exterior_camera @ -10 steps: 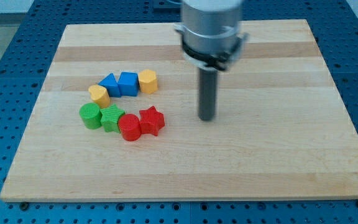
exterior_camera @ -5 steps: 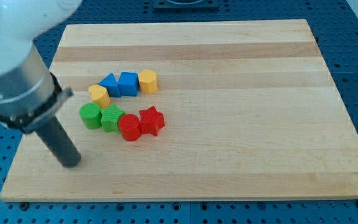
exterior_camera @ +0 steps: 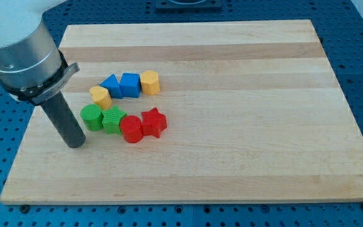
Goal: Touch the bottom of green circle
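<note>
Camera view puts my tip (exterior_camera: pixel 75 144) just beside the green circle (exterior_camera: pixel 92 117), which sits at the left end of the block cluster, at about one o'clock from my tip. No gripper exists, only a bare rod.

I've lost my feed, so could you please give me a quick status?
My tip low-left of green circle, small gap, no contact. Green star touches circle's right. Path clear.

Silver cylindrical arm (exterior_camera: pixel 24 53), dark straight rod (exterior_camera: pixel 63 120)
</note>
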Action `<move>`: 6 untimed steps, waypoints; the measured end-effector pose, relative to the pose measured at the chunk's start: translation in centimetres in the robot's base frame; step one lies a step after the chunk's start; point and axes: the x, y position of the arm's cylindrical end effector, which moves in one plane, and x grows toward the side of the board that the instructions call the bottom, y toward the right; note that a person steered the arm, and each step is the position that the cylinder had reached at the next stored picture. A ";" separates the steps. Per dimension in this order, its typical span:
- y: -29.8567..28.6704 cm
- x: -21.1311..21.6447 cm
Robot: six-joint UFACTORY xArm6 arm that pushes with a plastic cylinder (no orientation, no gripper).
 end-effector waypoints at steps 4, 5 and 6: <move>0.8 -1.5; 0.8 -1.8; 0.8 -2.0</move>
